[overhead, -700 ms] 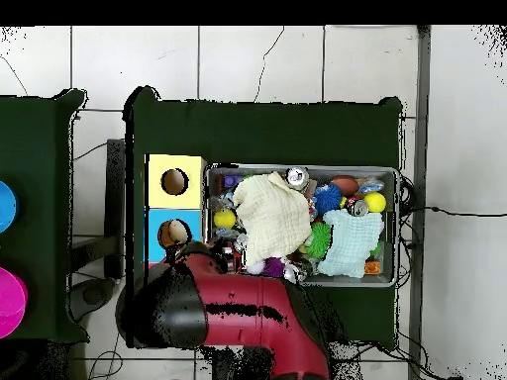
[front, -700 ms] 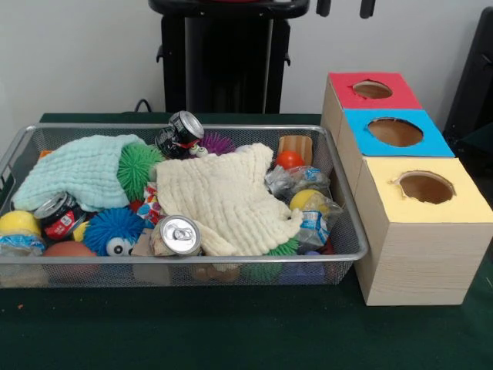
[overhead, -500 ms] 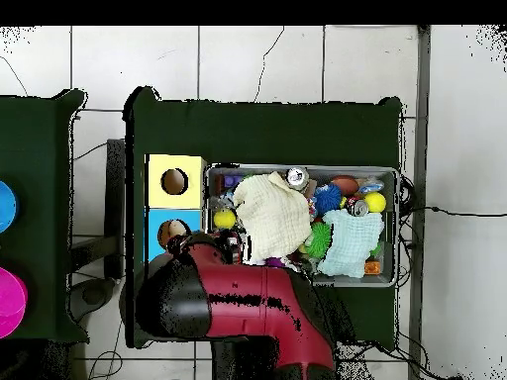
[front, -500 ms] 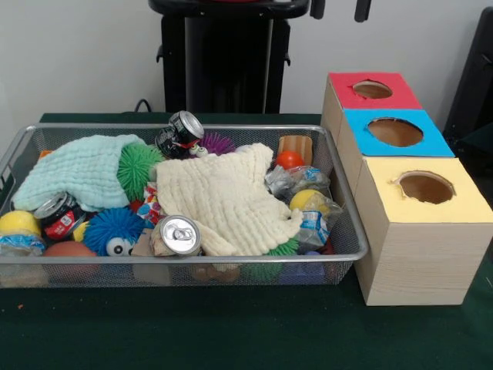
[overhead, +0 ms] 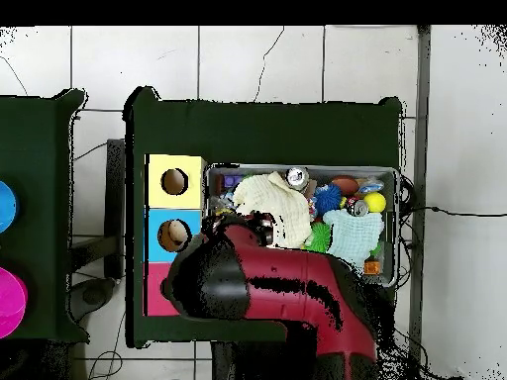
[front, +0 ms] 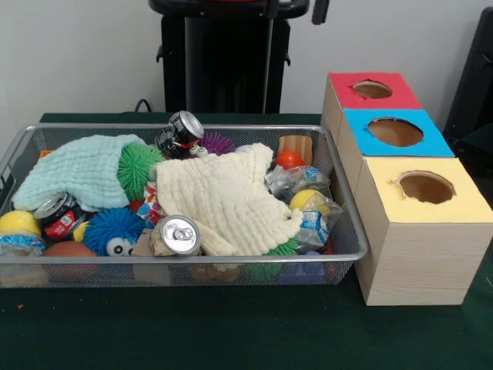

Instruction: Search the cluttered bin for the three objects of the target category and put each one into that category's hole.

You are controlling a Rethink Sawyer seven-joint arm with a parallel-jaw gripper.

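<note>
The wire mesh bin (front: 350,254) is full of toys, cans and towels; it also shows in the overhead view (overhead: 397,176). A small patch of white cloth with red and blue spots (front: 152,202) peeks out between the cream waffle towel (front: 227,200) and the green spiky ball (front: 139,168). Other spotted cloths are hidden. The hole (front: 426,186) in the yellow-topped box is empty and also shows from overhead (overhead: 174,181). My gripper (front: 296,8) shows only two dark tips at the top edge, apart, high above the bin's far side. In the overhead view the arm (overhead: 267,292) hides it.
The blue-topped (front: 395,132) and red-topped (front: 373,89) boxes stand behind the yellow one. A mint towel (front: 81,169), cans (front: 179,235), spiky balls and crushed bottles fill the bin. The black pedestal (front: 227,62) stands behind the bin.
The arm has swung out over the bin's near-robot side in the overhead view, covering more of it. In the front view the gripper tips have shifted left along the top edge.
</note>
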